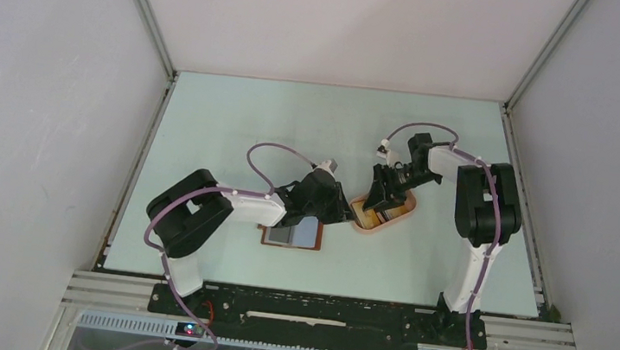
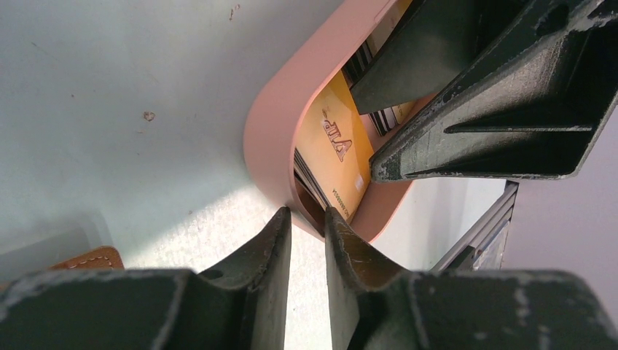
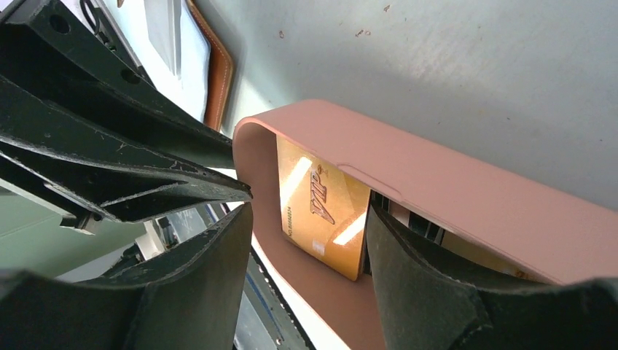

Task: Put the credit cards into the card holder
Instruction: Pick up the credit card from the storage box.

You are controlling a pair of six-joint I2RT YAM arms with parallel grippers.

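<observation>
The cards are stood on edge inside the pink tray, with a gold one at the front, leaned on the tray's wall. None is lifted yet. The right gripper is held low in the tray with its jaws apart, one on each side of the gold card, and nothing is pinched. The left gripper is set at the tray's end with its jaws almost together; it cannot be told if the rim is pinched. The card holder is laid open on the table, just beside the tray. The step in hand looks to be picking a card. Next, the right jaws need to be closed on the gold card, and it must be lifted out without the tray being dragged.
</observation>
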